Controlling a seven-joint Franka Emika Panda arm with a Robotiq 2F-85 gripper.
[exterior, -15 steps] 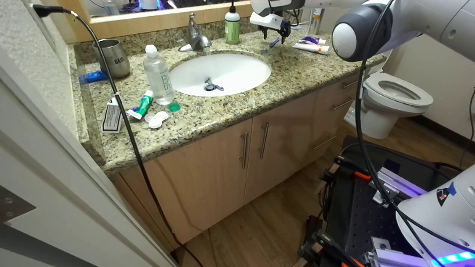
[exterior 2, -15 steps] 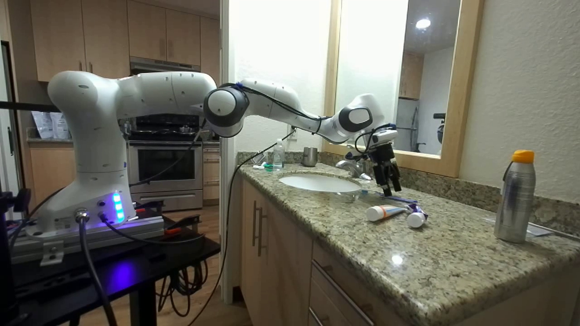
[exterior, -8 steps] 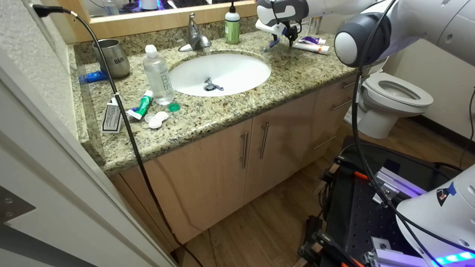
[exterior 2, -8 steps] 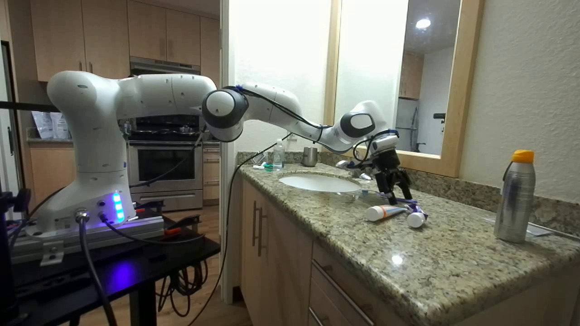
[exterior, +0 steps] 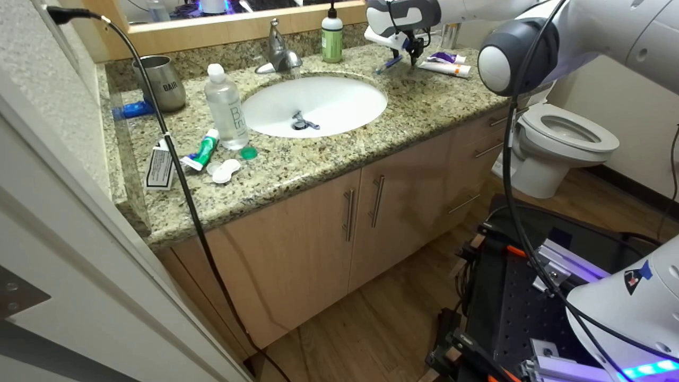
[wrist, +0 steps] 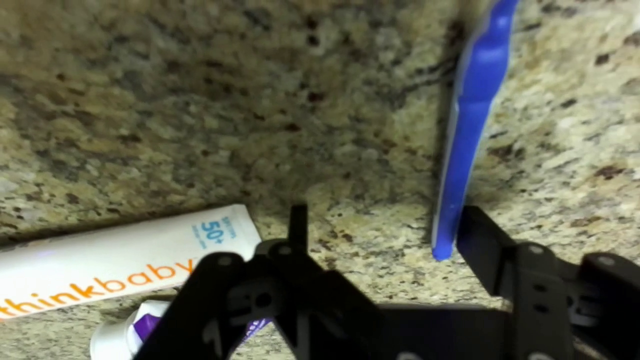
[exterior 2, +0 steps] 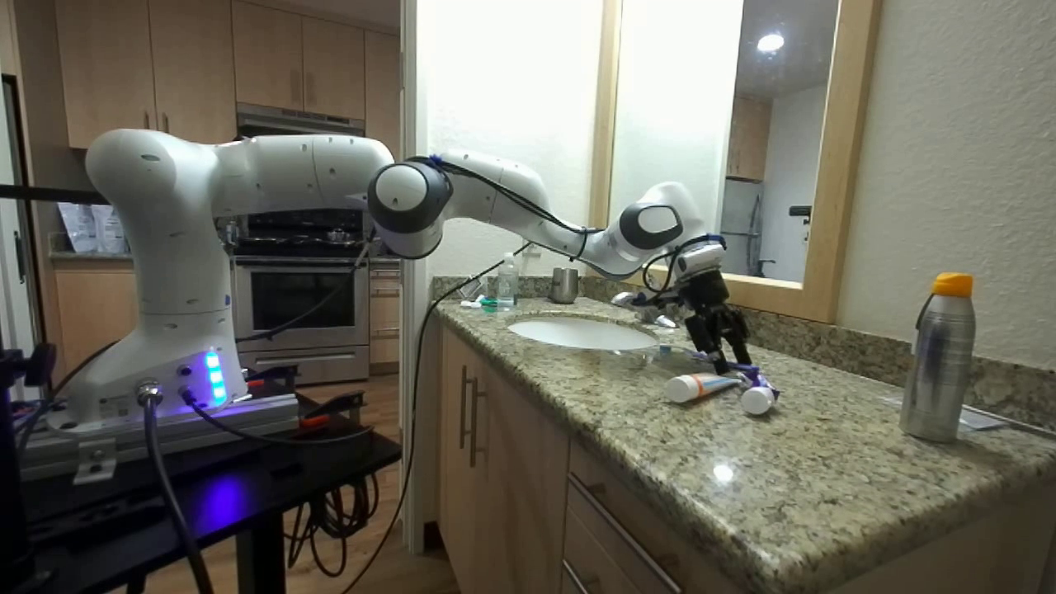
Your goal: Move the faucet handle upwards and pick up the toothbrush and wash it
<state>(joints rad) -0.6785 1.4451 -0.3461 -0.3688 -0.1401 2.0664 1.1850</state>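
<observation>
wrist view, reading from the left, is showing the white tube [wrist: 150, 257] lying outside the gripper [wrist: 386, 231], whose fingers are standing apart, then the lower end of the blue toothbrush [wrist: 465, 145] lying between them on the counter [wrist: 210, 115], just beside the finger on that view's right; whether they are touching is not showing. in both exterior views the gripper is sitting lower than a second ago, and its gap is looking slightly narrower than half a second ago, so a pinch is probably beginning, though nothing is being held so far. in an exterior view, again from the left, the faucet handle [exterior: 275, 35] is standing atop the faucet [exterior: 279, 58] and water [exterior: 296, 73] is running into the basin [exterior: 345, 101], so the handle step is looking done; lifting and rinsing are remaining.
</observation>
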